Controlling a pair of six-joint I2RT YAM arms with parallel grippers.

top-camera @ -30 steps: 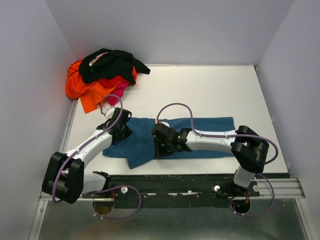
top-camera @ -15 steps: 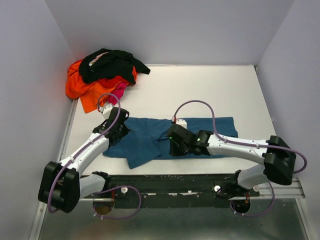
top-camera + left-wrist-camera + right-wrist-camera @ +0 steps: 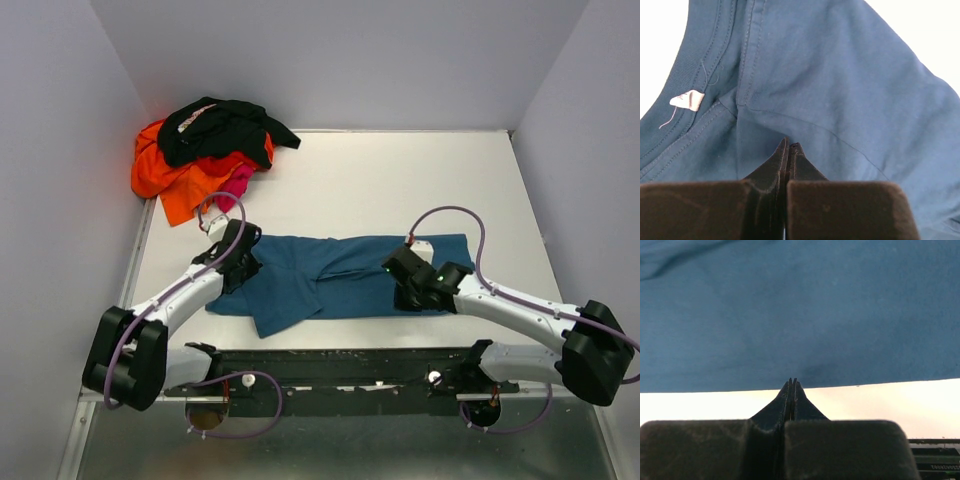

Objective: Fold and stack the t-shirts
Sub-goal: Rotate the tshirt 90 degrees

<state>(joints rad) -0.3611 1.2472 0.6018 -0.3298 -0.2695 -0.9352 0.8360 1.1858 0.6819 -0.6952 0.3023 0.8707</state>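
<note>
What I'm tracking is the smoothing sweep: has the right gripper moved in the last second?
Yes. The right gripper has slid rightward along the teal-blue t-shirt, from mid-table toward the right edge of the table.

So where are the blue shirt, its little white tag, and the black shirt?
blue shirt point(image 3: 330, 278), top view, middle of its body.
white tag point(image 3: 687, 101), left wrist view, centre of the label.
black shirt point(image 3: 225, 133), top view, its middle.

pink t-shirt point(image 3: 237, 186): mostly buried | black t-shirt point(image 3: 228, 130) print: unreadable
</note>
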